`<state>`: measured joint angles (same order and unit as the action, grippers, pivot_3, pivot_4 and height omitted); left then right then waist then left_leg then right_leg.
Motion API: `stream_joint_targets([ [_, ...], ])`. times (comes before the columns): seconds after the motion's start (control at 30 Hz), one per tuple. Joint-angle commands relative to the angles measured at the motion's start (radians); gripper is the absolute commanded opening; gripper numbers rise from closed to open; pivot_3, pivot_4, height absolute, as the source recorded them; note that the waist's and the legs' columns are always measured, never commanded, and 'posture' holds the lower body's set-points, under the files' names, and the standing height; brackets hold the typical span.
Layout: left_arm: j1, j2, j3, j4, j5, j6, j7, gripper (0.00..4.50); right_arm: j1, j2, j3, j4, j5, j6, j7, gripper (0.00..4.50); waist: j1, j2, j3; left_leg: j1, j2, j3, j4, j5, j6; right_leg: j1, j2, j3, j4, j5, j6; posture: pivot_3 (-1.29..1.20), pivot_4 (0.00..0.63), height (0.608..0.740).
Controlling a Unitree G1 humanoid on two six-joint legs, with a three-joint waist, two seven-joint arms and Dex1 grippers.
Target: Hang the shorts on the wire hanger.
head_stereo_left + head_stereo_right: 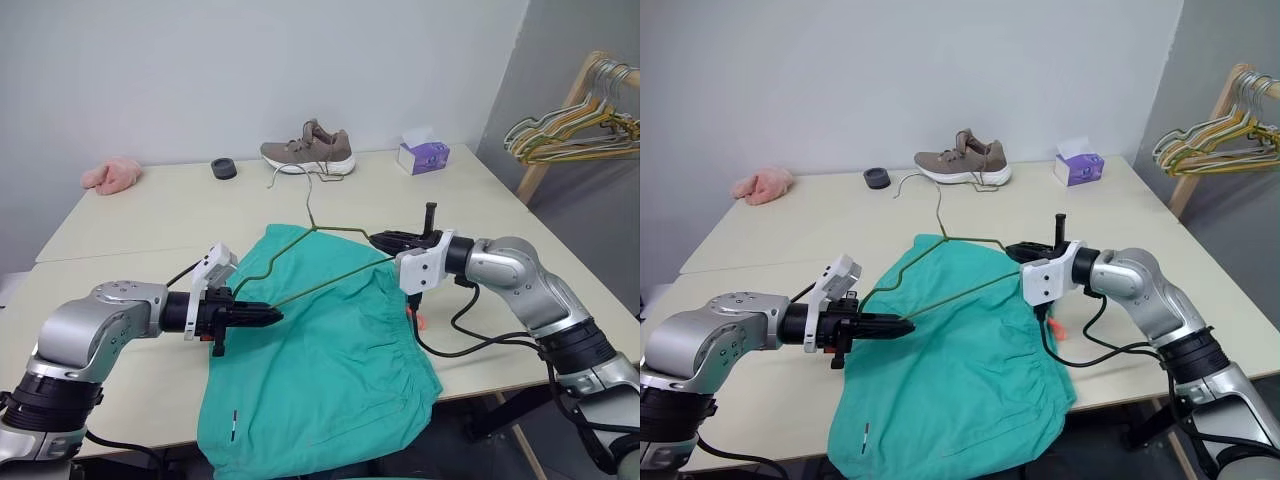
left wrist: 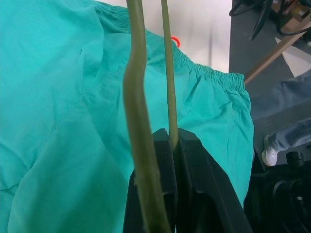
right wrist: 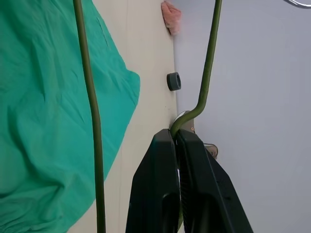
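Beyond table edge (image 2: pixel 214 29), someone's shoe (image 2: pixel 268 156)

The shorts (image 1: pixel 320 380) are hanging over the near edge of the table (image 1: pixel 150 215), at about 6 o'clock, and the picture's bottom edge is cutting off their lowest part. The bunch of hangers (image 1: pixel 575 125) at 2 o'clock is running off the right edge, so their far ends are not showing. The wire hanger (image 2: pixel 138 121) is looking thick and blurry close to the left wrist camera, and it is running out past the top edge. A small mark (image 1: pixel 233 424) on the shorts is too tiny to make out.
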<state>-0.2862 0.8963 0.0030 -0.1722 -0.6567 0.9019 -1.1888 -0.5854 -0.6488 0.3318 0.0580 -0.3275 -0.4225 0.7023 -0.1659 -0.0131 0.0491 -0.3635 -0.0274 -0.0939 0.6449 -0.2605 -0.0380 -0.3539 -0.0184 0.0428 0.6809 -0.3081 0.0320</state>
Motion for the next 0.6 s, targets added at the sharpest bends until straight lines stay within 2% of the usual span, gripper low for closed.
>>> stream_joint_targets([
  [0.03,-0.008,-0.003,0.015,-0.032,-0.008,-0.024,0.001,0.0,0.011,-0.004,-0.013,-0.065,0.058,-0.01,0.045,0.99,0.0,0.0,0.0,0.0,0.0,0.0,0.0,0.0,0.0,0.0,0.0,0.0,0.0,0.0,0.0,-0.18,0.0,0.74],
  [0.2,-0.004,-0.005,0.011,-0.031,0.033,-0.076,0.017,0.0,0.051,-0.046,-0.037,-0.12,0.167,0.066,0.154,2.67,0.001,0.0,0.0,0.0,0.0,0.0,0.0,0.0,0.0,0.0,0.0,0.0,0.0,0.0,0.0,-0.18,0.0,0.74],
  [0.3,-0.007,0.001,-0.005,-0.024,0.102,-0.168,0.02,0.0,0.094,-0.098,-0.08,-0.201,0.292,0.254,0.257,3.66,0.003,0.0,0.0,0.0,0.0,-0.001,0.0,0.0,0.0,0.0,0.0,0.0,0.0,0.0,0.0,-0.18,0.0,0.74],
  [0.37,-0.017,0.0,-0.011,-0.011,0.13,-0.209,0.026,0.0,0.123,-0.125,-0.12,-0.269,0.411,0.455,0.311,4.35,0.007,0.0,0.0,0.0,0.0,0.0,0.0,0.0,0.0,0.0,0.0,0.0,0.0,0.0,0.0,-0.18,0.0,0.74],
  [0.47,-0.022,0.032,-0.052,0.002,0.228,-0.345,-0.011,0.0,0.142,-0.183,-0.171,-0.355,0.543,0.72,0.366,4.43,0.016,0.0,0.0,0.0,0.0,0.0,0.0,0.0,0.0,0.001,0.0,0.0,0.0,0.0,0.0,-0.18,0.0,0.74],
  [0.6,-0.026,0.056,-0.082,0.004,0.288,-0.448,-0.056,0.0,0.128,-0.194,-0.185,-0.409,0.599,0.898,0.356,4.43,0.016,0.001,0.0,0.001,0.0,0.0,0.0,0.0,0.0,0.0,0.0,-0.001,0.0,-0.001,-0.001,-0.18,0.0,0.74],
])
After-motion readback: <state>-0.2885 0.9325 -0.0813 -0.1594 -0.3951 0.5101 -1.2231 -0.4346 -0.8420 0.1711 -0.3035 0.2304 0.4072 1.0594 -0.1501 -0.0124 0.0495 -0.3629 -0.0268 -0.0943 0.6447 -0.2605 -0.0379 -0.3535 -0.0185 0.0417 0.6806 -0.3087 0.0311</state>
